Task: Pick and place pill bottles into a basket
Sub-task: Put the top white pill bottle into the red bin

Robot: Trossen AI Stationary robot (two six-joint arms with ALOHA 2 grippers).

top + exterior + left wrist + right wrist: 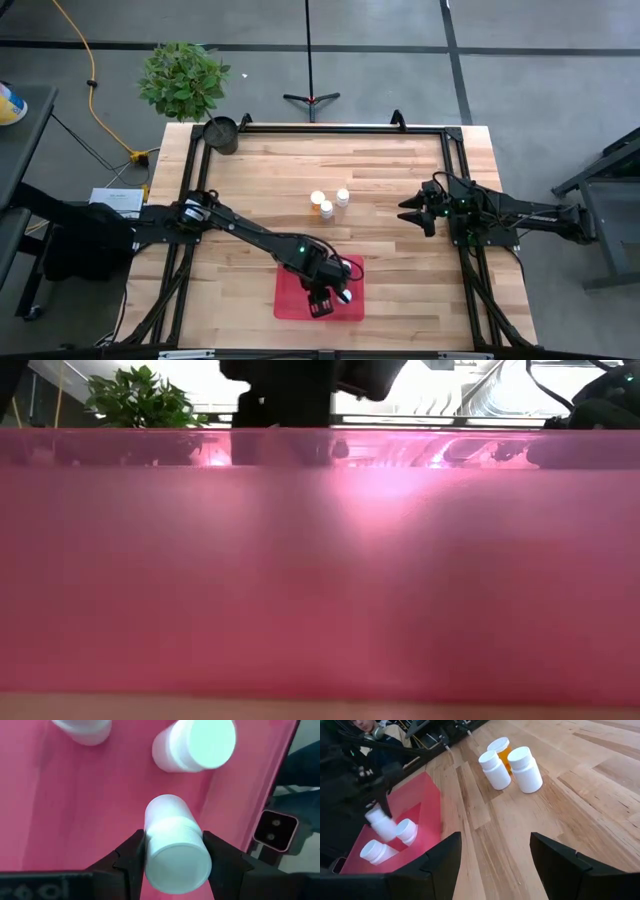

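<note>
One white pill bottle (pixel 175 847) pinched in left hand (pixel 175 862), hanging cap-up directly above basket (pixel 75 820); right hand (pixel 495 865) spread, waiting.

The basket (pixel 320 580) wall fills the low view, apparently hiding every bottle behind it.

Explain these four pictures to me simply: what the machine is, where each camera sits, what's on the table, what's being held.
Two dark robot arms work at a wooden table. One camera looks straight down; one sits at table height, its view filled by the red basket; one rides on each wrist. The left gripper is shut on a white pill bottle over the basket, where two more bottles lie. Three bottles stand together mid-table, one amber. The right gripper waits open at the table's right side, holding nothing. A potted plant stands at a far corner.
</note>
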